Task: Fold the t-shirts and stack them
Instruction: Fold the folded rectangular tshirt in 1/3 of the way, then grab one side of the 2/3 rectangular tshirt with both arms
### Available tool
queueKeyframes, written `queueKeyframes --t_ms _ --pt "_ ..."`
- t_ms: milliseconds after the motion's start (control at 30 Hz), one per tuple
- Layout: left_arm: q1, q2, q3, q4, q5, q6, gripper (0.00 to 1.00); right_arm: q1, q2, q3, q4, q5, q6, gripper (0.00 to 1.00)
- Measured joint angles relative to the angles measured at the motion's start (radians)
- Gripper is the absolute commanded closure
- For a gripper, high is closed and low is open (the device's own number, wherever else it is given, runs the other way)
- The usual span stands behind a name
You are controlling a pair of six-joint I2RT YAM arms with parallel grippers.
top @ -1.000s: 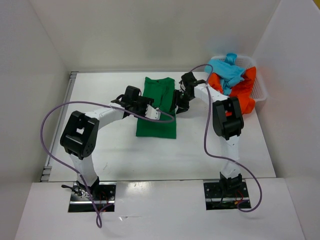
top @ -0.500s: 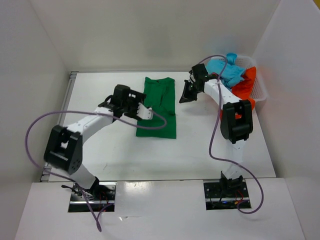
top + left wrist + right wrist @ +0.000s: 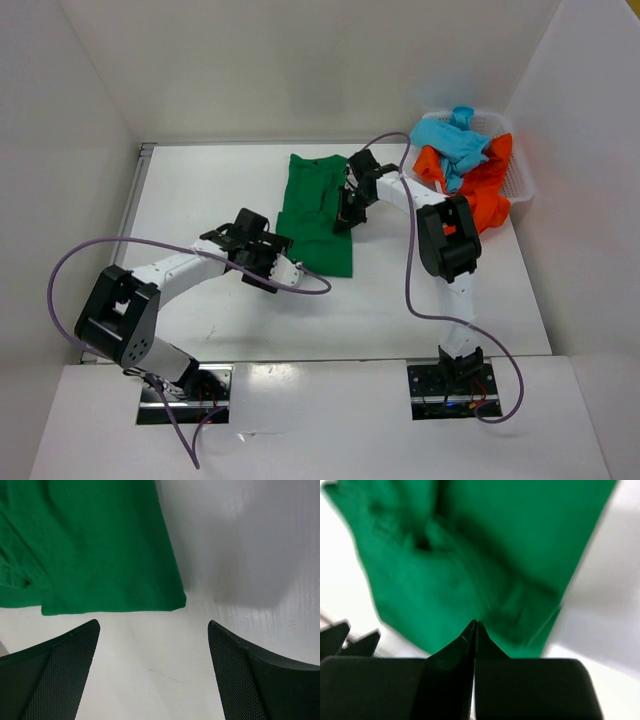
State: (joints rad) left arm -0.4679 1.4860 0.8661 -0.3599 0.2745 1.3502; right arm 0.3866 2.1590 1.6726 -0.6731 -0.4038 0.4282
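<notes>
A dark green t-shirt (image 3: 315, 215), folded into a long strip, lies flat in the middle of the table. My left gripper (image 3: 288, 272) hovers at its near left corner. In the left wrist view that gripper (image 3: 153, 624) is open wide over bare table, with the shirt's near hem (image 3: 100, 545) just beyond the fingertips. My right gripper (image 3: 345, 218) is over the shirt's right side. Its jaws (image 3: 476, 624) are shut tip to tip above blurred green cloth (image 3: 485, 555), and I see no cloth pinched. The turquoise t-shirt (image 3: 450, 140) and the orange-red t-shirt (image 3: 482, 185) lie bunched in the basket.
A white mesh basket (image 3: 526, 187) stands at the back right corner, with cloth hanging over its front rim. White walls close in the table on the left, back and right. Purple cables loop from both arms.
My left gripper has opened wide and moved nearer, to the shirt's near left corner. My right gripper swung out to the right, came back over the shirt and shut.
</notes>
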Motion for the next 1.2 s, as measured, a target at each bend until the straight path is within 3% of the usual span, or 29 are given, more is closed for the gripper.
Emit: queueKeyframes --t_ms 367,433,467,533,567,700,900,1000,1133,1200 --pt "0.000 0.003 0.000 -0.003 -0.014 -0.038 0.01 -0.049 0.230 0.370 -0.061 0.108 -0.032 1.00" --pt "0.000 0.001 -0.001 0.000 -0.016 -0.020 0.01 -0.056 0.230 0.421 -0.077 0.123 -0.037 0.91" --pt "0.000 0.001 -0.003 0.003 -0.018 -0.007 0.01 -0.060 0.229 0.438 -0.079 0.129 -0.039 0.76" --pt "0.000 0.001 -0.009 0.008 -0.021 0.034 0.00 -0.064 0.216 0.437 -0.079 0.132 -0.043 0.62" --pt "0.000 0.001 -0.014 0.014 -0.024 0.057 0.00 -0.066 0.195 0.407 -0.069 0.132 -0.045 0.56" --pt "-0.001 0.016 -0.022 0.026 -0.027 0.138 0.00 -0.069 0.031 0.150 -0.043 0.146 -0.051 0.52" --pt "-0.002 0.081 -0.020 0.050 -0.004 0.167 0.03 -0.069 -0.238 -0.190 -0.028 0.152 -0.038 0.52" --pt "-0.002 0.095 -0.019 0.069 0.012 0.167 0.15 -0.069 -0.314 -0.309 0.008 0.135 -0.020 0.53" --pt "-0.006 0.122 -0.016 0.113 0.021 0.158 0.38 -0.057 -0.341 -0.428 0.033 0.118 0.003 0.53" --pt "-0.010 0.132 -0.016 0.125 0.023 0.150 0.50 -0.038 -0.341 -0.472 0.045 0.112 0.020 0.47"
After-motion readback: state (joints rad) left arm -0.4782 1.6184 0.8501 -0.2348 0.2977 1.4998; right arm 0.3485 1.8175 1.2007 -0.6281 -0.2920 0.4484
